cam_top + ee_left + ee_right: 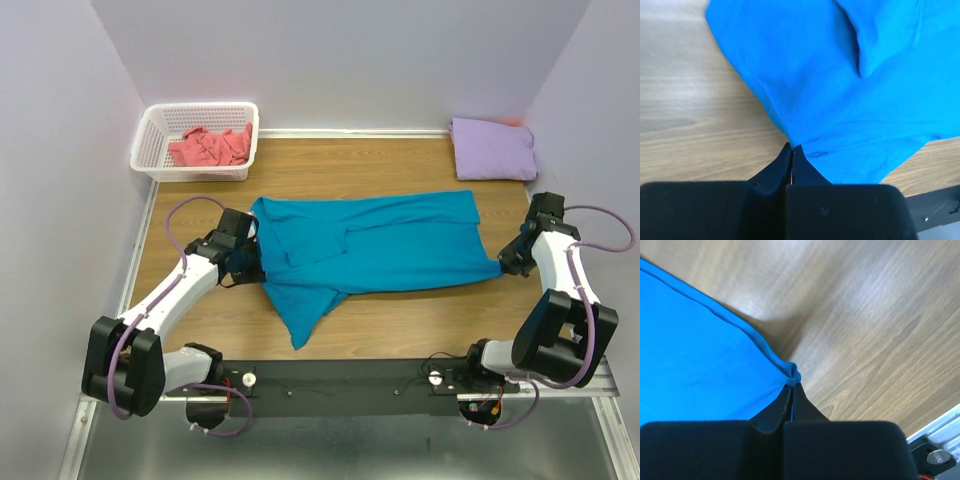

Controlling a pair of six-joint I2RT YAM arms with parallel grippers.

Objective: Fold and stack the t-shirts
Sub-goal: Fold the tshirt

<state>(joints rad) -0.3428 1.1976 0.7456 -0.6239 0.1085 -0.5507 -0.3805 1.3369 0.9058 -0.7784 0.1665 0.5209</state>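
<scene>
Now both arms are gripping the teal-blue t-shirt point(400, 245) at opposite ends, apparently setting up a fold.

It is lying spread across the middle of the table point(420, 320), one long flap trailing toward the near edge, while the lavender t-shirt point(492, 150) is sitting folded at the far right corner and the coral-pink t-shirt point(210, 147) is waiting crumpled in the white basket point(150, 140). The step in hand looks like the lengthwise fold of this first shirt; the next move is probably calling for both ends to be released from the grippers and left lying about where they are. The left gripper point(791, 150) is clenching the shirt's left edge, jaws pressed together on the cloth. The right gripper point(792, 385) is likewise pinching the near right hem corner, which is bunching at its tips.
</scene>
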